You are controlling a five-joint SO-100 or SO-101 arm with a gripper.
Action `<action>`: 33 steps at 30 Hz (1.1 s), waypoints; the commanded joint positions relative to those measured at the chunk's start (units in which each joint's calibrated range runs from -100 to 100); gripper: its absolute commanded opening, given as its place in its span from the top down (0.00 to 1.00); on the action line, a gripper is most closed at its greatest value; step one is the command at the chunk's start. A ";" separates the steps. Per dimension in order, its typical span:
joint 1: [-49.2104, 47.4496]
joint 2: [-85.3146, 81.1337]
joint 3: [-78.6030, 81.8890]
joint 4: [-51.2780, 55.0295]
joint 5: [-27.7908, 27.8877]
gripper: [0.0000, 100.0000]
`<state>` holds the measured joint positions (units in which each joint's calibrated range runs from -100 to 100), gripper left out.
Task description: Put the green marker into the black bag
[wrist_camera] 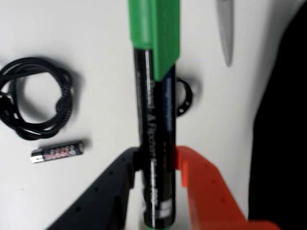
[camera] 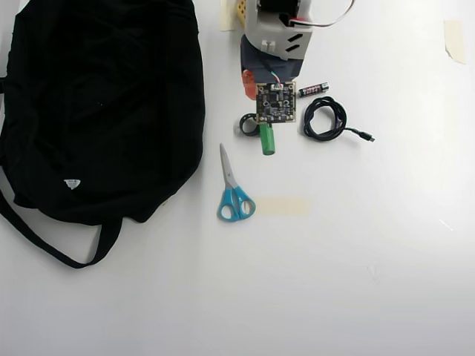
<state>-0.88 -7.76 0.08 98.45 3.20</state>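
In the wrist view the gripper (wrist_camera: pixel 156 179) was clamped on the marker (wrist_camera: pixel 156 143), its black finger (wrist_camera: pixel 110 191) on the left of the barrel and its orange finger (wrist_camera: pixel 201 187) on the right, with the green cap (wrist_camera: pixel 153 28) pointing away toward the top of the view. To the left on the white desk (wrist_camera: pixel 96 38) lay a coiled cable (wrist_camera: pixel 36 98) and, nearer, a small battery (wrist_camera: pixel 57 152); a black ring (wrist_camera: pixel 184 96) showed just right of the barrel, a scissor blade (wrist_camera: pixel 225 33) reached in at the top right, and the bag (wrist_camera: pixel 283 134) filled the right edge. In the overhead view the marker's cap (camera: pixel 266 139) stuck out below the arm's camera board (camera: pixel 276 101), well apart from the bag (camera: pixel 104 96) on the left. The ring (camera: pixel 248 124) lay just left of the cap, the scissors (camera: pixel 233 189) nearer, the cable (camera: pixel 326 119) and battery (camera: pixel 313 88) to the right.
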 commanded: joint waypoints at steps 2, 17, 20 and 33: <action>5.29 -6.01 3.34 1.03 0.10 0.98; 17.93 -14.40 7.11 0.86 -4.82 0.98; 20.63 -14.56 6.57 0.60 -5.72 0.98; 38.65 -13.40 9.00 -13.44 -8.34 0.98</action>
<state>32.70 -20.30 7.94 89.18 -5.05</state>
